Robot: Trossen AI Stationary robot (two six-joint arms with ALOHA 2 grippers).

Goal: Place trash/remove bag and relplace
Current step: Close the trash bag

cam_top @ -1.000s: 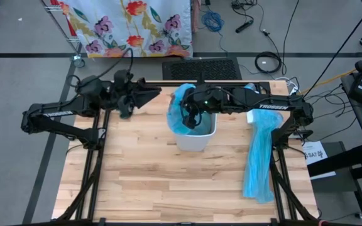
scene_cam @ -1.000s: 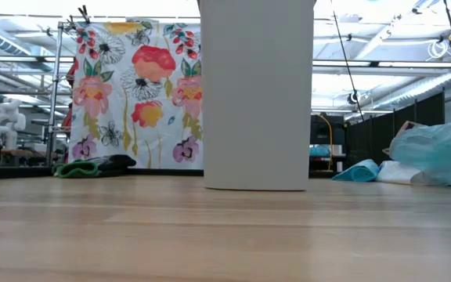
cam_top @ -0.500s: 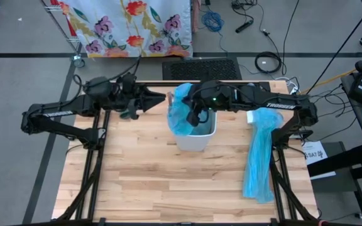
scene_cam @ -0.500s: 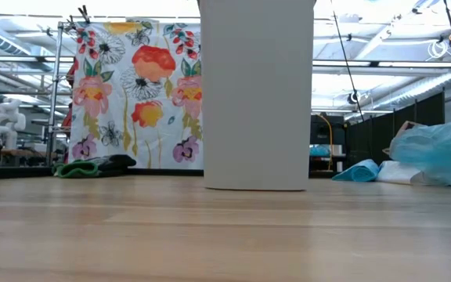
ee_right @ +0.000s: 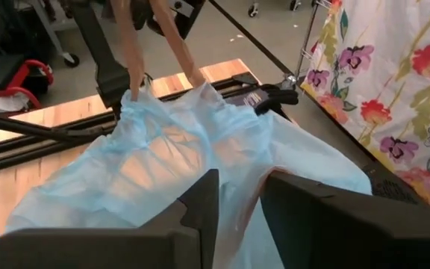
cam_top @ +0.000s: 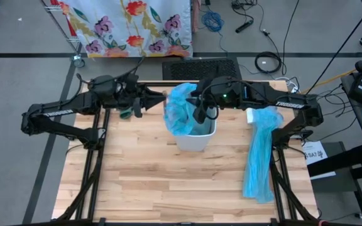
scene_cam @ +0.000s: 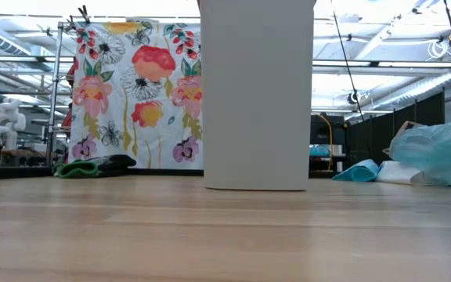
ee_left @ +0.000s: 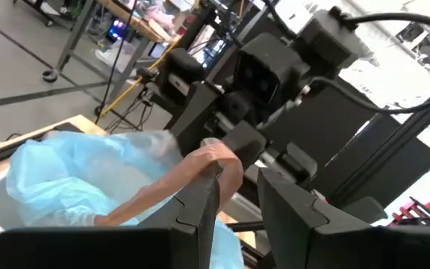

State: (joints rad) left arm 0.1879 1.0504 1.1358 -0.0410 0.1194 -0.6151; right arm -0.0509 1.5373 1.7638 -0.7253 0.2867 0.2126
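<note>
From above, I have the white bin [cam_top: 197,139] near the desk's [cam_top: 168,188] far middle, with the light-blue bag [cam_top: 182,112] draped over its mouth and bulging out past the rim toward nine o'clock. My left pincer [cam_top: 161,99] sits just off that bulge at nine o'clock from the bin; my right pincer [cam_top: 201,115] hangs over the bin mouth, at the bag's three o'clock side. So the bag is stretched between the two, its long axis running nine to three, and the left arm is nearer the loose edge. A long blue plastic strip [cam_top: 259,157] lies well apart at four o'clock.

At desk level, only the bin wall [scene_cam: 257,94] shows; neither pincer does.

Through the left wrist, the left pincer [ee_left: 237,196] is part open at a stretched tan bag handle [ee_left: 192,175].

Through the right wrist, the right pincer [ee_right: 239,196] stands apart, bag film [ee_right: 200,157] lying just ahead between its fingers. I see no trash anywhere.
</note>
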